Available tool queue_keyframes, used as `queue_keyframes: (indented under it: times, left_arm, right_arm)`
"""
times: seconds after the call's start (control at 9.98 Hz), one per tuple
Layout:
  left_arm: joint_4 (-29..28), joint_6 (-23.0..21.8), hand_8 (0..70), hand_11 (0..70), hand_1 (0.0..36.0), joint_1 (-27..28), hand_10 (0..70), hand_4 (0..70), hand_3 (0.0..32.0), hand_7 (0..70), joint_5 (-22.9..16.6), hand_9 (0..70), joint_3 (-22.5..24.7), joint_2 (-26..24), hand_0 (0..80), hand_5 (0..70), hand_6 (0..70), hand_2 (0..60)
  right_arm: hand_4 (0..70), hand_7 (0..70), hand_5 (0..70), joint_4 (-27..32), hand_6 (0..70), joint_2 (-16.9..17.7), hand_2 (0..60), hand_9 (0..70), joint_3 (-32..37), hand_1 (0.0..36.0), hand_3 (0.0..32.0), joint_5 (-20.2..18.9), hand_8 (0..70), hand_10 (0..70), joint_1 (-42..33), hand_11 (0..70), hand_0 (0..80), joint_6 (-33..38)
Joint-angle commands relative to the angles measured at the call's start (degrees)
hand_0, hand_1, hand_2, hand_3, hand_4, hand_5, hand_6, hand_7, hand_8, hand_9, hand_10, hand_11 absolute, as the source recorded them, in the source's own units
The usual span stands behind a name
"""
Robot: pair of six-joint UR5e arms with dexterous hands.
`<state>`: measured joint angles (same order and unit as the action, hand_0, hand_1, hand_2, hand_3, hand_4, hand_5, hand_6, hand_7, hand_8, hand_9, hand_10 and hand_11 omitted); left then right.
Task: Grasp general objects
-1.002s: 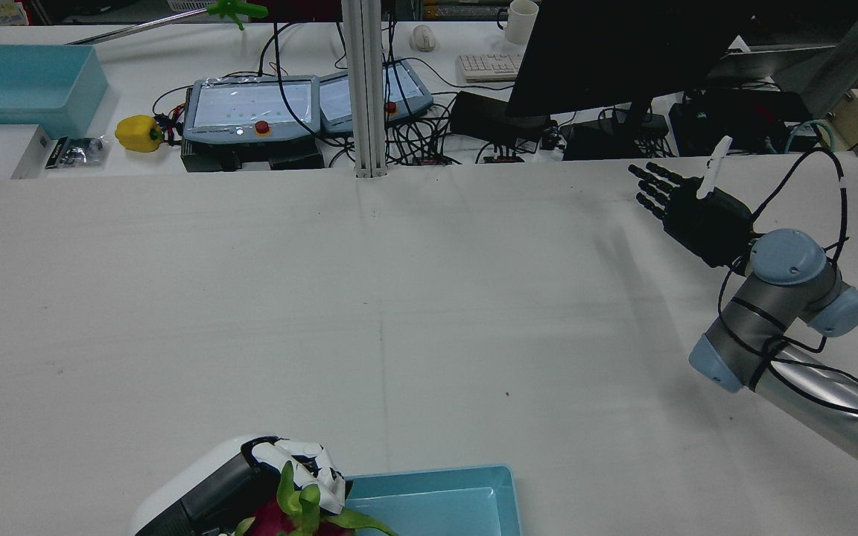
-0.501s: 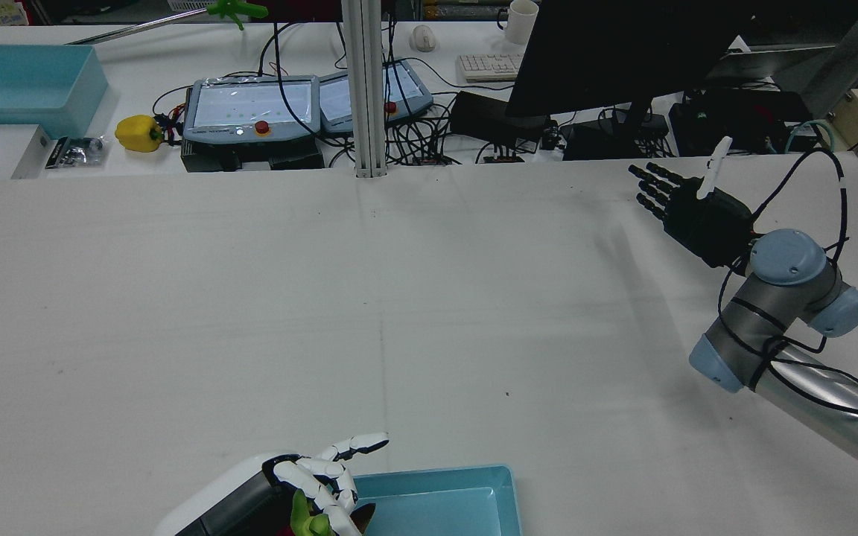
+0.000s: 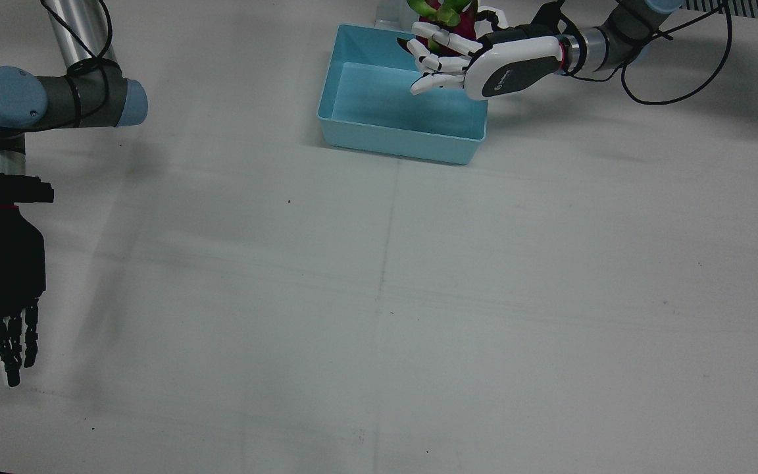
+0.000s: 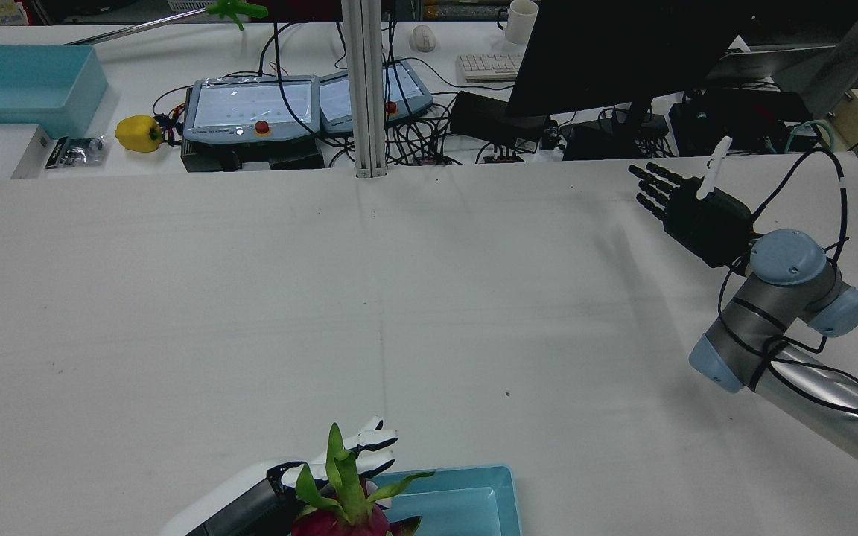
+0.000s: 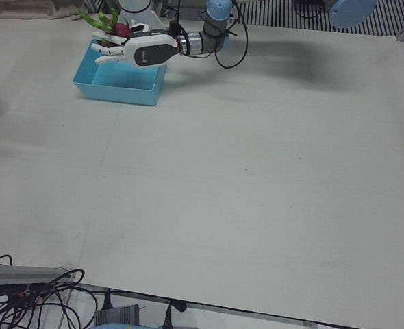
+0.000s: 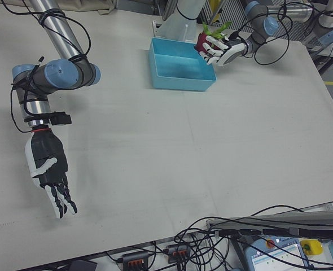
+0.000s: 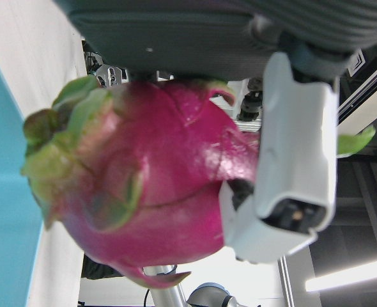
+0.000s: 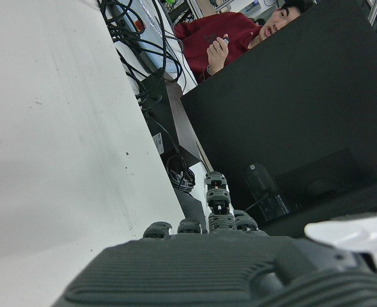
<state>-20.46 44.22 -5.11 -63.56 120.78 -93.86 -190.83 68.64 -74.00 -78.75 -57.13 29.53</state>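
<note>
Left robot hand (image 3: 478, 56), white with a dark back panel bearing a small logo too small to read, is closed around a dragon fruit (image 7: 150, 192), magenta skin with green scales; the left hand view shows a white finger (image 7: 284, 166) pressed against the fruit's side. Fruit and hand sit above the far corner of a light blue bin (image 3: 392, 135), which rests on the white worktop (image 3: 418, 296) near the arm pedestals; the rear view shows the fruit (image 4: 343, 514) raised over the bin's rim (image 4: 507, 491) with green leaf tips pointing up. Bin interior appears bare where visible. Right robot hand (image 3: 0, 296), black with one white digit, hangs over the worktop at the opposite end, well apart from the bin, fingers spread and straight, holding nothing. Beyond the worktop in the rear view: two teach pendants (image 4: 250, 108) with red buttons, a yellow bell pepper (image 4: 138, 134), a second light blue bin (image 4: 23, 82), a white mug (image 4: 522, 21), a keyboard (image 4: 488, 67) and a dark monitor (image 4: 623, 52). No legible writing on these items.
</note>
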Motion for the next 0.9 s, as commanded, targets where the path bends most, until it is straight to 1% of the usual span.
queue_keyframes:
  times: [0.0, 0.1, 0.2, 0.3, 0.4, 0.5, 0.6, 0.7, 0.8]
  left_arm:
    - [-0.11, -0.01, 0.0, 29.3, 36.0, -0.16, 16.6, 0.0, 28.8, 4.8, -0.07, 0.0, -0.01, 0.0, 80.0, 0.0, 0.0, 60.0]
    - [-0.37, -0.01, 0.0, 30.1, 36.0, -0.25, 17.2, 0.0, 32.0, 0.8, -0.07, 0.0, -0.01, 0.0, 80.0, 0.0, 0.0, 60.0]
    - [-0.63, -0.01, 0.0, 31.0, 36.0, -0.25, 17.8, 0.0, 31.8, 0.0, -0.07, 0.0, -0.01, 0.0, 80.0, 0.0, 0.0, 60.0]
    - [-0.72, -0.01, 0.0, 31.8, 36.0, -0.25, 18.4, 0.0, 29.4, 0.0, -0.07, 0.0, -0.01, 0.0, 80.0, 0.0, 0.0, 60.0]
    - [-0.81, -0.01, 0.0, 32.1, 36.0, -0.25, 18.6, 0.0, 28.2, 0.0, -0.07, 0.0, -0.1, 0.08, 80.0, 0.0, 0.0, 60.0]
    - [-0.9, -0.01, 0.0, 31.9, 36.0, -0.25, 18.4, 0.0, 27.8, 0.0, -0.07, 0.0, -0.1, 0.08, 80.0, 0.0, 0.0, 60.0]
    - [-0.81, -0.18, 0.0, 20.3, 36.0, -0.86, 10.6, 0.0, 28.8, 0.0, -0.07, 0.0, -0.02, 0.08, 76.2, 0.0, 0.0, 60.0]
    - [-1.16, -0.71, 0.0, 3.6, 36.0, -1.47, 0.3, 0.0, 28.6, 0.0, -0.07, 0.0, 0.07, 0.08, 55.1, 0.0, 0.0, 60.0]
    - [-2.03, -0.71, 0.0, 1.9, 36.0, -1.31, 0.0, 0.0, 26.0, 0.0, 0.01, 0.0, -0.01, 0.26, 52.1, 0.0, 0.0, 60.0]
  right_arm:
    - [0.0, 0.0, 0.0, -0.07, 0.0, 0.0, 0.0, 0.0, 0.0, 0.0, 0.0, 0.0, 0.0, 0.0, 0.0, 0.0, 0.0, 0.0]
    - [0.0, 0.0, 0.0, 0.01, 0.0, 0.0, 0.0, 0.0, 0.0, 0.0, 0.0, 0.0, 0.0, 0.0, 0.0, 0.0, 0.0, 0.0]
    - [0.0, 0.0, 0.0, 0.02, 0.0, 0.0, 0.0, 0.0, 0.0, 0.0, 0.0, 0.0, 0.0, 0.0, 0.0, 0.0, 0.0, 0.0]
    - [0.0, 0.0, 0.0, 0.02, 0.0, 0.0, 0.0, 0.0, 0.0, 0.0, 0.0, 0.0, 0.0, 0.0, 0.0, 0.0, 0.0, 0.0]
    - [0.0, 0.0, 0.0, 0.02, 0.0, 0.0, 0.0, 0.0, 0.0, 0.0, 0.0, 0.0, 0.0, 0.0, 0.0, 0.0, 0.0, 0.0]
    - [0.0, 0.0, 0.0, 0.02, 0.0, 0.0, 0.0, 0.0, 0.0, 0.0, 0.0, 0.0, 0.0, 0.0, 0.0, 0.0, 0.0, 0.0]
    - [0.0, 0.0, 0.0, 0.02, 0.0, 0.0, 0.0, 0.0, 0.0, 0.0, 0.0, 0.0, 0.0, 0.0, 0.0, 0.0, 0.0, 0.0]
    - [0.0, 0.0, 0.0, 0.02, 0.0, 0.0, 0.0, 0.0, 0.0, 0.0, 0.0, 0.0, 0.0, 0.0, 0.0, 0.0, 0.0, 0.0]
    - [0.0, 0.0, 0.0, -0.07, 0.0, 0.0, 0.0, 0.0, 0.09, 0.0, 0.0, 0.0, 0.0, 0.0, 0.0, 0.0, 0.0, 0.0]
